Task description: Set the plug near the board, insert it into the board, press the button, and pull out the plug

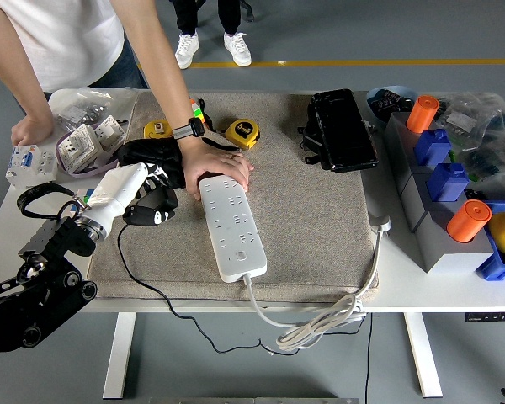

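Plug (156,216) sits gripped in the left hand (151,204), held off to the left of the board (231,225) and clear of it, its black cord (143,282) trailing down over the mat (311,219); the board lies to the hand's right, long axis running away from the worktop's near edge; a person's hand (221,163) presses on its far end; no right hand shows.
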Available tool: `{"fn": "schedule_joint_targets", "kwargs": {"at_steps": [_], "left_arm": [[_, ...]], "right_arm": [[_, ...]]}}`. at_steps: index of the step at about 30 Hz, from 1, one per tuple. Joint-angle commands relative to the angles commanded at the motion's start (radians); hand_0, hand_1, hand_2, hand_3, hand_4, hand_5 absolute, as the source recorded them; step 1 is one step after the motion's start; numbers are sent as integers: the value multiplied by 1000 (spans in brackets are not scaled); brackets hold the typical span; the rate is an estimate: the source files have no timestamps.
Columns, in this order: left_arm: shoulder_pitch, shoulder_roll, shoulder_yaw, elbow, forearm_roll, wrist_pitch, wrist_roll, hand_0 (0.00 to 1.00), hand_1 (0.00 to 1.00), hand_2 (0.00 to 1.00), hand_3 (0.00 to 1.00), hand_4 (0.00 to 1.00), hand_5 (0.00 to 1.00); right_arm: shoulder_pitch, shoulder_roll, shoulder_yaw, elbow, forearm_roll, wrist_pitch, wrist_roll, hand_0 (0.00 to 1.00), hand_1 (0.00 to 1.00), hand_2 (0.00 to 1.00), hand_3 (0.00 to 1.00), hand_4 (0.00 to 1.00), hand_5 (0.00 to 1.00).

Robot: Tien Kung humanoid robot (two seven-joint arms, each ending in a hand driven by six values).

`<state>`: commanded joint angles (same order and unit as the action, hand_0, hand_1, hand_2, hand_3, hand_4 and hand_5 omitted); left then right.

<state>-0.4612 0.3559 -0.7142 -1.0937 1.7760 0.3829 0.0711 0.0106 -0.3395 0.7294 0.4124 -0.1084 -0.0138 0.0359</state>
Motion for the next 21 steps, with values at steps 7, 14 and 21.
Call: {"fn": "schedule_joint_targets", "kwargs": {"at_steps": [7,14,21], "left_arm": [[-4,0,3,4,-1,-27,31,400,535,552,571,825,6],[-1,5,4,4,-5,-48,43,416,552,579,587,865,48],[11,11,-11,-12,-14,-50,29,512,636,629,654,998,158]], "right_arm": [[0,-2,0,-1,1,0,-1,622,674,677,565,842,493],[-1,-4,-1,1,0,0,-1,622,674,677,564,842,492],[-1,-5,-3,4,-2,0,0,622,674,677,564,841,490]]}}
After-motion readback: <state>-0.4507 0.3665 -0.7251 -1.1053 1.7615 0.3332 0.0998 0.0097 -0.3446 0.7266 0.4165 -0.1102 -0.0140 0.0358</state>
